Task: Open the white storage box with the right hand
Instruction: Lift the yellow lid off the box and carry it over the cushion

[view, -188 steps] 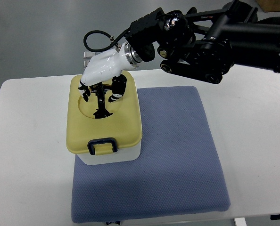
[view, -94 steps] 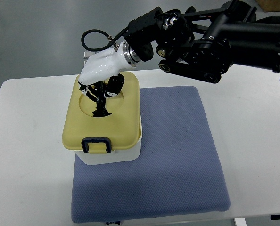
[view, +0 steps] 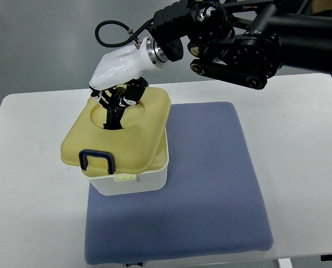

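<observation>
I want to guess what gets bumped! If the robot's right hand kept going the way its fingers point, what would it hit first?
The right hand points down, so it would press into the round dip of the yellow lid, which its fingers seem to grip already.

views: just one, a top cam
looks: steeply down from the robot's side
range: fairly close over the table (view: 37, 145)

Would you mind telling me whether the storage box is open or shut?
Partly open: the yellow lid sits lifted and skewed off the white storage box, held by the right hand.
</observation>
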Controlling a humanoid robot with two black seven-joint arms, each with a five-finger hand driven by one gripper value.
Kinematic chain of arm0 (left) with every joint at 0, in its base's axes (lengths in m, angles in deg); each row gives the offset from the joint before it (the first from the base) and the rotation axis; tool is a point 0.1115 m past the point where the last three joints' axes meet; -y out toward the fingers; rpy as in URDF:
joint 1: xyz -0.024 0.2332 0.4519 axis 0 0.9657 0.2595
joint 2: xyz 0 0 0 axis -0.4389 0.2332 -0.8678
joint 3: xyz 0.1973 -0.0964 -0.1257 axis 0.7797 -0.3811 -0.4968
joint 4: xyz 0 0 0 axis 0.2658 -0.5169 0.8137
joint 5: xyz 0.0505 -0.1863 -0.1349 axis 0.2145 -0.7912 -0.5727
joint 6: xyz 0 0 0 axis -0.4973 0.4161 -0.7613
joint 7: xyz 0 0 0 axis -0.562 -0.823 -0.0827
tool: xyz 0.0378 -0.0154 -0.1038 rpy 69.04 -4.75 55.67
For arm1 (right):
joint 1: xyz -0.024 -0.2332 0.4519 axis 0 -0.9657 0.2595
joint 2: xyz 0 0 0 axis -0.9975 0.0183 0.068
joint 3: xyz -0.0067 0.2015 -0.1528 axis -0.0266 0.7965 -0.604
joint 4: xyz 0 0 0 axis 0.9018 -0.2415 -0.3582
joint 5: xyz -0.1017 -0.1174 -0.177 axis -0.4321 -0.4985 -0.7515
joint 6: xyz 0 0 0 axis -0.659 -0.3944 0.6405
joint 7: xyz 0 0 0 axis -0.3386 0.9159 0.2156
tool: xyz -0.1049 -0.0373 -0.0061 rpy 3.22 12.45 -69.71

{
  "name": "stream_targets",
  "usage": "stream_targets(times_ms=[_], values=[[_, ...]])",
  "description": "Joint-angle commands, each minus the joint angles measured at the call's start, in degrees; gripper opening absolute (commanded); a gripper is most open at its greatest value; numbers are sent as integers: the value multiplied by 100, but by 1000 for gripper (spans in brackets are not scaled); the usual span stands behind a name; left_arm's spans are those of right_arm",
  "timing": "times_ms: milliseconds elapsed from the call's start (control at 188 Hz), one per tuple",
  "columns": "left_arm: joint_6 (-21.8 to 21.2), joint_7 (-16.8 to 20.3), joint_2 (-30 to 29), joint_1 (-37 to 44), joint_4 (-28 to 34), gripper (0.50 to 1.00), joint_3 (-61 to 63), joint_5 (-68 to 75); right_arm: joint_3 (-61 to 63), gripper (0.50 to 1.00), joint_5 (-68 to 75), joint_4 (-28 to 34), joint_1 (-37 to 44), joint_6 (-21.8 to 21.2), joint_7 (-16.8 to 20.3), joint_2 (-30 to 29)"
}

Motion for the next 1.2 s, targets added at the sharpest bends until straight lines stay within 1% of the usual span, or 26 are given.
stream_targets(times_ms=[0, 138, 298, 372, 499, 680, 792, 940, 1126, 1196], values=[[1, 0, 0, -1, 0, 1000, 0, 0, 4, 500, 27, 4, 96, 0, -1, 206], [1, 0, 0, -1, 0, 1000, 0, 0, 259, 500, 44, 30, 158, -53, -27, 645], [1, 0, 0, -1, 0, 1000, 0, 0, 365, 500, 88, 65, 166, -62, -308, 1261], [1, 0, 0, -1, 0, 1000, 0, 0, 365, 500, 88, 92, 175, -71, -501, 1568], [1, 0, 0, -1, 0, 1000, 0, 0, 356, 500, 79, 92, 158, -79, -504, 1946], [1, 0, 0, -1, 0, 1000, 0, 0, 312, 500, 62, 127, 61, -299, -504, 2456], [1, 0, 0, -1, 0, 1000, 0, 0, 294, 500, 27, 127, -203, -308, -504, 2746], [1, 0, 0, -1, 0, 1000, 0, 0, 286, 500, -8, 127, -572, -299, -504, 2983], [1, 0, 0, -1, 0, 1000, 0, 0, 215, 500, -140, 127, -1073, -220, -504, 3045], [1, 0, 0, -1, 0, 1000, 0, 0, 198, 500, -149, 110, -1240, -62, -504, 3045]])
